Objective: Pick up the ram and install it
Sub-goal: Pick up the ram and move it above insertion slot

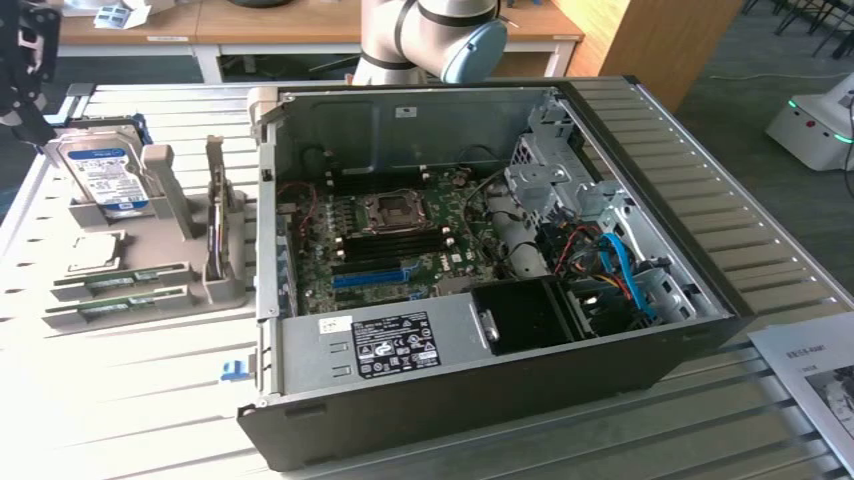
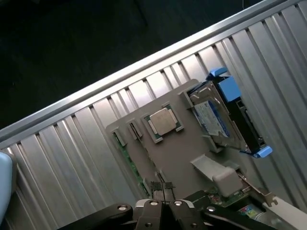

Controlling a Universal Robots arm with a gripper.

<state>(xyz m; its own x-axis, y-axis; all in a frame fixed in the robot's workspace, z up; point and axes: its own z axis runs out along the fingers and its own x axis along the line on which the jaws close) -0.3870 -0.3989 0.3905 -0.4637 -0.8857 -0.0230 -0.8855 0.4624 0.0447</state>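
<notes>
Ram (image 1: pixel 118 281) (image 2: pixel 130 164) stands on edge in a grey holder (image 1: pixel 174 180) (image 2: pixel 182 153) on the desk (image 1: pixel 120 400) (image 2: pixel 62 143), at the exterior view's left. It shows as two long green sticks side by side in shallow grooves, the second just beside the first and nearer the holder's edge. Neither stick is gripped or touched.

The claw (image 1: pixel 30 100) (image 2: pixel 162 188) hangs in the air over the holder, apart from the sticks. In the wrist view its two dark fingers (image 2: pixel 156 188) are drawn narrow, tip against tip, with nothing between them.

In the same holder a silver hard drive (image 1: pixel 107 170) (image 2: pixel 216 115) with a blue label stands on edge in a slot, with blue plastic rails along its sides. A square processor chip (image 2: pixel 163 121) lies flat in a recess between the drive and the sticks. A thin card (image 1: pixel 220 215) stands upright in another slot, on the side nearest the computer.

Just beside the holder, toward the exterior view's right, an open computer case (image 1: pixel 667 230) lies on its side on the desk. Its green motherboard (image 1: pixel 334 215) faces up, with a square processor socket (image 1: pixel 394 208), long dark slots (image 1: pixel 387 240) below it, and a blue slot strip (image 1: pixel 367 277). Blue cables (image 1: pixel 621 265) run through the drive bay.

A small blue piece (image 1: pixel 236 371) sits on the slatted metal near the case's front corner, and printed sheets (image 1: pixel 814 370) lie at the far right. The arm's grey and blue joint (image 1: pixel 427 35) rises behind the case.
</notes>
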